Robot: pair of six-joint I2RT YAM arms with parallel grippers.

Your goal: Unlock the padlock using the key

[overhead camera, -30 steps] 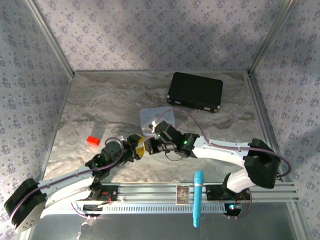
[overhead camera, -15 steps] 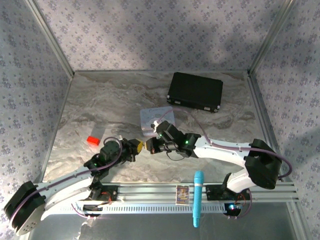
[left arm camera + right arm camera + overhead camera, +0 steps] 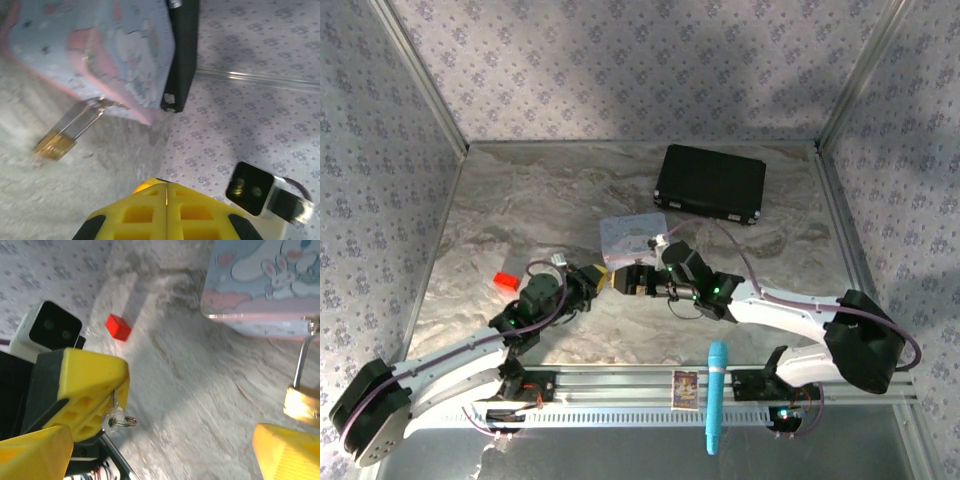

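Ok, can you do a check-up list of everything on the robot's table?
Surface: grey marbled tabletop, looks flat.
Job's things: tiny brass padlock hooked onto the clasp of the pale blue bunny tin; slim silvery metal key pinched in left claw.
Clutter: small red block, flat black case, blue stick on the metal rail.
Claws: left shut on key; right claw open beside padlock.
Cables: lilac cable loops over right arm.
Surroundings: flowery wallpaper walls.

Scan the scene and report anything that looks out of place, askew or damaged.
A blue tube-shaped tool lies across the arms' mounting rail, off the marble table, its near end jutting past the rail. Otherwise nothing stands out: the padlock is hooked on the clasp of the tin, and the left gripper holds the key.
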